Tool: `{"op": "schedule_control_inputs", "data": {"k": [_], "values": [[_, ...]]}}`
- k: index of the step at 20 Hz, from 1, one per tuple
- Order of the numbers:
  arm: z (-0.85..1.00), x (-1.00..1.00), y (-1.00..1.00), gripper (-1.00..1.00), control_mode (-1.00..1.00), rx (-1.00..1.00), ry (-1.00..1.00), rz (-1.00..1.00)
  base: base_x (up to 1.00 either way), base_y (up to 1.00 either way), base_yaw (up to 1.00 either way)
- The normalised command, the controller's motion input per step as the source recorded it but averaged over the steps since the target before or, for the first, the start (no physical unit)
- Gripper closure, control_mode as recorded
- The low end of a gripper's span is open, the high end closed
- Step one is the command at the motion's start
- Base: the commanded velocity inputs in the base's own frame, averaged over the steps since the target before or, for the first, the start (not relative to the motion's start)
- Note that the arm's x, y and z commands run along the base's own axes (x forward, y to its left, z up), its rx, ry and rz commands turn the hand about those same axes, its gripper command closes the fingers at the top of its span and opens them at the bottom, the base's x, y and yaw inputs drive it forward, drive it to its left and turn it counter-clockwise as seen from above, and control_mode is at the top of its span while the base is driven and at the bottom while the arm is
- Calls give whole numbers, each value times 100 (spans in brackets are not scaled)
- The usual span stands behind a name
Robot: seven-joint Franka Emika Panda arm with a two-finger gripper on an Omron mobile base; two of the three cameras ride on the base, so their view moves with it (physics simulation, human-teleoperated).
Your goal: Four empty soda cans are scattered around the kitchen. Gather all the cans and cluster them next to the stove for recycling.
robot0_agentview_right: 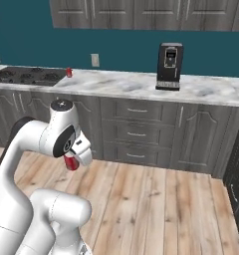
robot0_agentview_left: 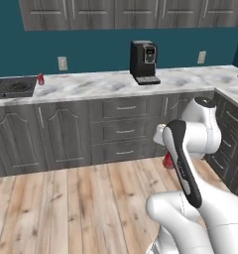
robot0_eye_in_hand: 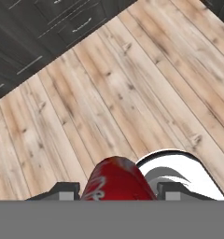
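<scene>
We see a marbled white countertop (robot0_agentview_left: 106, 84) running along the far wall above grey cabinets. On it the stove (robot0_agentview_left: 12, 87) is set at the left, a red soda can (robot0_agentview_left: 40, 79) stands upright just to the stove's right, and a black coffee machine (robot0_agentview_left: 144, 62) stands well apart to the right. Below, the wooden plank floor (robot0_agentview_left: 76, 208) stretches toward us.

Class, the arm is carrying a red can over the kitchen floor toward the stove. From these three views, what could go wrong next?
1. The gripper holds the carried can high over the wooden floor; a slip would likely drop and roll it.
2. Another can already stands beside the stove; setting this one down carelessly could topple it.
</scene>
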Motion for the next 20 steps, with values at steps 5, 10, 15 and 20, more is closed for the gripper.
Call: {"op": "schedule_control_inputs", "data": {"k": [5,10,15,20], "values": [[0,0,0,100,100,0,0,0,76,25,-6],[0,0,0,100,100,0,0,0,82,0,7],[0,0,0,100,100,0,0,0,57,0,9],[0,0,0,100,100,0,0,0,56,0,9]]}}
